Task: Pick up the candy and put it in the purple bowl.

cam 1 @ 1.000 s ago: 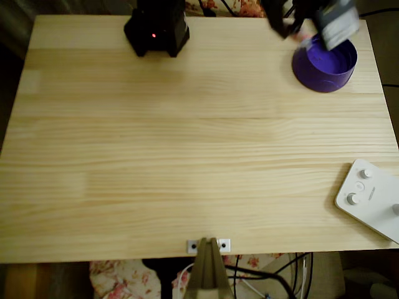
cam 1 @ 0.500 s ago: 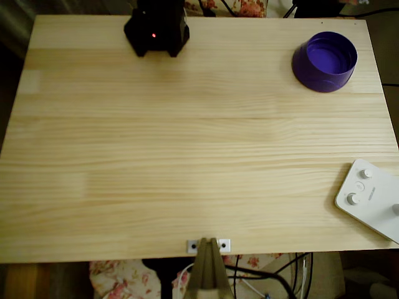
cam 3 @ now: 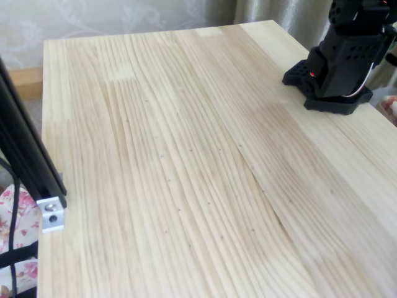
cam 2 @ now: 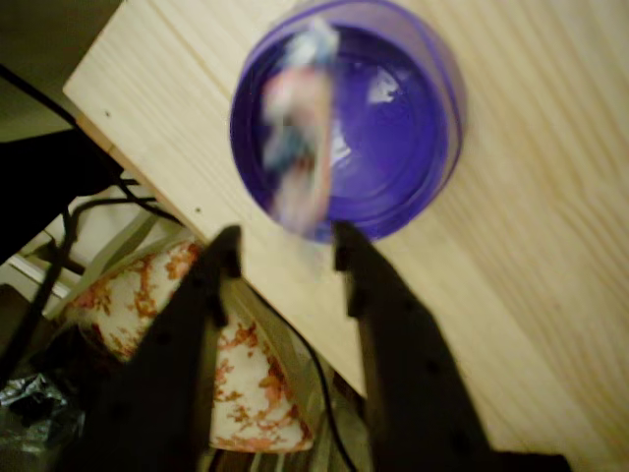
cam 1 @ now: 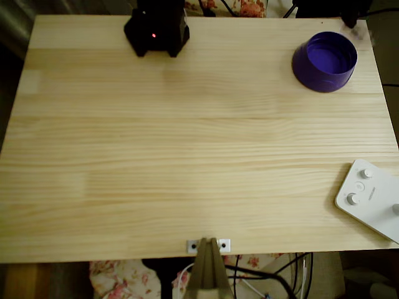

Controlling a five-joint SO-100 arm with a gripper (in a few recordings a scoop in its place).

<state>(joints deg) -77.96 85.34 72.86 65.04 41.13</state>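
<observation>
With the fingers (cam 2: 285, 251) spread and the blurred candy (cam 2: 300, 128) seen over the purple bowl (cam 2: 413, 147), the arm is not centred above it.

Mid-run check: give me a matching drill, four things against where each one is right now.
1 candy
2 purple bowl
3 white device
4 arm base

A overhead view, lower right
B wrist view, blurred, just beyond the open gripper
C overhead view, top edge, red light showing
D overhead view, upper right

Pairs: 1-B, 2-D, 3-A, 4-C
</observation>
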